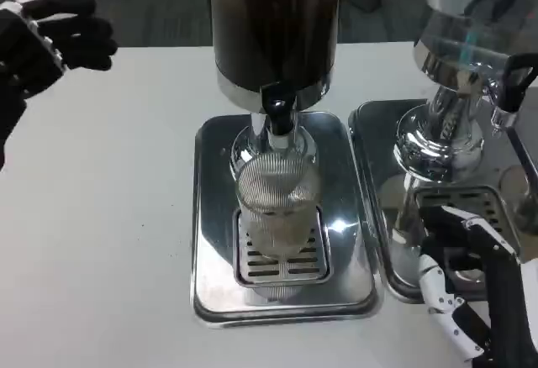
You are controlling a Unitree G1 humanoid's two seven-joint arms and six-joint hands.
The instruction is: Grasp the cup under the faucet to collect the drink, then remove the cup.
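Ribbed clear cup [277, 204] stands under the faucet [278, 109], contents unclear; both hands' fingers spread.

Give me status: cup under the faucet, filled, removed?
Done: the ribbed clear cup stands on the drip grate under the black faucet. In hand: nothing; left hand and right hand are both off it. Left: grasp, fill, remove.

Black-fingered left hand [46, 36]; seemingly white-and-black right hand [462, 288]

A clear ribbed cup [277, 208] stands upright on the slotted grille of the steel drip tray [210, 217], directly beneath the black faucet [278, 109] of the dark drink dispenser [275, 23].
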